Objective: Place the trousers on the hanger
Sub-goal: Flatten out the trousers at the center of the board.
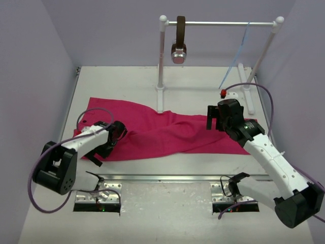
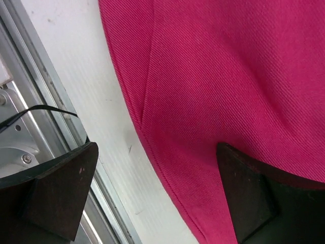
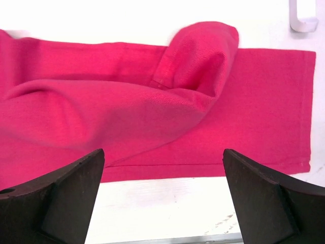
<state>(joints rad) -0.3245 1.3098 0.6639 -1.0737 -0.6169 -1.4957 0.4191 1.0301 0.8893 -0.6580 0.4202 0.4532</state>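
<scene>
Lining up both grips on the trousers before carrying them to the hanger.

I am holding my left gripper (image 2: 157, 170) with jaws apart, straddling the cloth's edge: the trousers (image 2: 228, 86) are lying under one finger and ahead of it, bare table (image 2: 76, 56) under the other. I am hovering my right gripper (image 3: 162, 168) with jaws wide apart too, the other end spread just beyond the fingertips, a raised fold ahead between them. The hanger (image 1: 238, 53) is dangling from the rail (image 1: 218, 23), well beyond my right jaws. I am judging it best to pinch every layer at the edge and raise both ends evenly.
</scene>
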